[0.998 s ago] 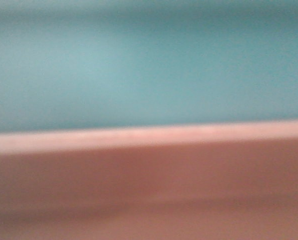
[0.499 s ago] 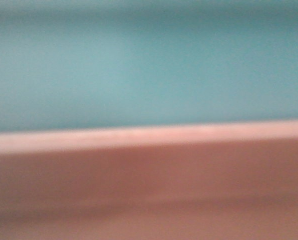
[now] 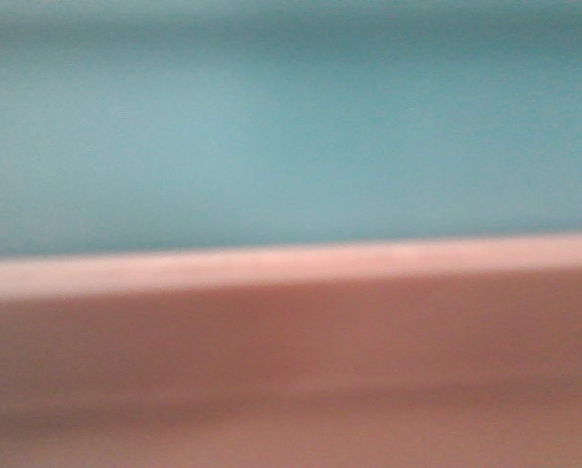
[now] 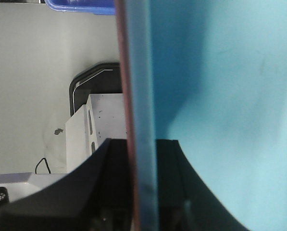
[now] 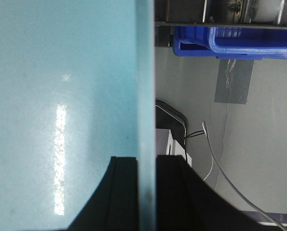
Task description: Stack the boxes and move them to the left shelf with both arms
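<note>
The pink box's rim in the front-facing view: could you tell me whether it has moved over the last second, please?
No. The pink box's rim crosses the picture at the same height and tilt, and the light blue box behind it looks unchanged.

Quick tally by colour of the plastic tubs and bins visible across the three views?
Light blue tub: 1
Salmon pink tub: 1, nested outside the light blue one
Dark blue storage bin: 2 in each wrist view; cannot tell if they are the same bins
Total: 4 at least
</note>
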Controlling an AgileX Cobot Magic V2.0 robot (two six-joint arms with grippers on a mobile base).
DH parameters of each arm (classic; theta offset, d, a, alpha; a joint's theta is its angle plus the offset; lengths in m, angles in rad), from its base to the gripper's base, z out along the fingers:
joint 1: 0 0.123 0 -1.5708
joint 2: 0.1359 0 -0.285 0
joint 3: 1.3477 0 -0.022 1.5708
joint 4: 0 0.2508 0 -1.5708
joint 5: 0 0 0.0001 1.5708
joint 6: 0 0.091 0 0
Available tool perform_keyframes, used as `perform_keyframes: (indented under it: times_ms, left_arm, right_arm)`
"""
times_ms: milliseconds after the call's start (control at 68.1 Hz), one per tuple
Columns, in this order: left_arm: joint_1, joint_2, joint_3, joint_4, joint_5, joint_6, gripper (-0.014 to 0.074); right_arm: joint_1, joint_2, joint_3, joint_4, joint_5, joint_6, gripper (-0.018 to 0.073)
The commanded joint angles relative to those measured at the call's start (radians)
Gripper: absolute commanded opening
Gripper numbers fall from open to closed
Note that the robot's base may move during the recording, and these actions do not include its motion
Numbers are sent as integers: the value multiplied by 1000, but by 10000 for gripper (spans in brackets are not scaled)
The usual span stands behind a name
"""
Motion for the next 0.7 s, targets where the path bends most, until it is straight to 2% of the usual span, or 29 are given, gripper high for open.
perform_keyframes:
  times_ms: [0, 690]
  left_arm:
    - [4, -33, -39, -99, 55, 7, -12]
    - [14, -17, -41, -40, 53, 32, -12]
  right_arm:
    - [2, -32, -34, 21, -58, -32, 53]
    - [2, -32, -34, -11, -104, -36, 53]
